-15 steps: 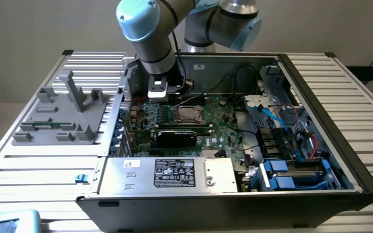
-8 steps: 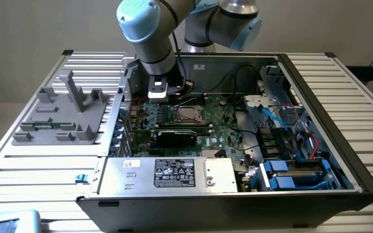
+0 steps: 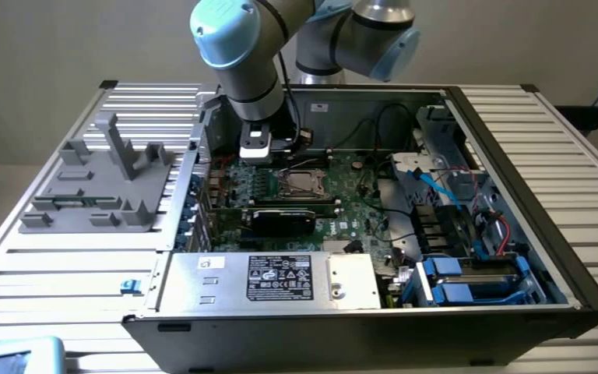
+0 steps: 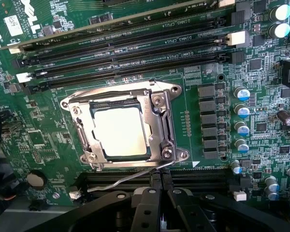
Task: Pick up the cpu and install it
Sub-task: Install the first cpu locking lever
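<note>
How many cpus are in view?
1. The cpu lies within the socket frame on the motherboard; another might be hidden elsewhere.

We see an open computer case [image 3: 579, 300] lying on a ribbed metal counter [image 3: 60, 273], its green motherboard [image 3: 357, 210] facing up. A silver power supply [image 3: 268, 280] with a black label sits along the case's near edge, and blue drive bays [image 3: 455, 284] fill the corner toward the exterior view's right. On the counter at the exterior view's left stands a grey plastic fixture [image 3: 102, 183] with upright posts. Close up, we find long black memory slots [image 4: 135, 46] and a row of capacitors [image 4: 241, 118].
</note>
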Action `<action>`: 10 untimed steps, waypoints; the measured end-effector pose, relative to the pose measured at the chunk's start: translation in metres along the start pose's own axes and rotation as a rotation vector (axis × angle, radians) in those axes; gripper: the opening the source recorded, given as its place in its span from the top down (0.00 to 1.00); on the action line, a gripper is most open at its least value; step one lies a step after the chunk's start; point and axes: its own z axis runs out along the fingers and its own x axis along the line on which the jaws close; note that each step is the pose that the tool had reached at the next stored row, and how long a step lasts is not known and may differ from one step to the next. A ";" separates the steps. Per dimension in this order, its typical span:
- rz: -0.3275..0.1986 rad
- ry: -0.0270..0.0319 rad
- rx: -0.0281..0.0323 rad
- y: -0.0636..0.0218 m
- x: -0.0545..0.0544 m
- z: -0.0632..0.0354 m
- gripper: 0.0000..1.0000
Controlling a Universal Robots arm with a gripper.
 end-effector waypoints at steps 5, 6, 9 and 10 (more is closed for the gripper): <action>0.000 0.0000 -0.0002 0.0003 0.000 0.0004 0.89; 0.000 0.0001 -0.0001 0.0004 0.000 0.0008 0.89; 0.000 0.0000 -0.0003 0.0007 0.000 0.0016 0.89; 0.000 -0.0001 -0.0005 0.0008 0.000 0.0017 0.89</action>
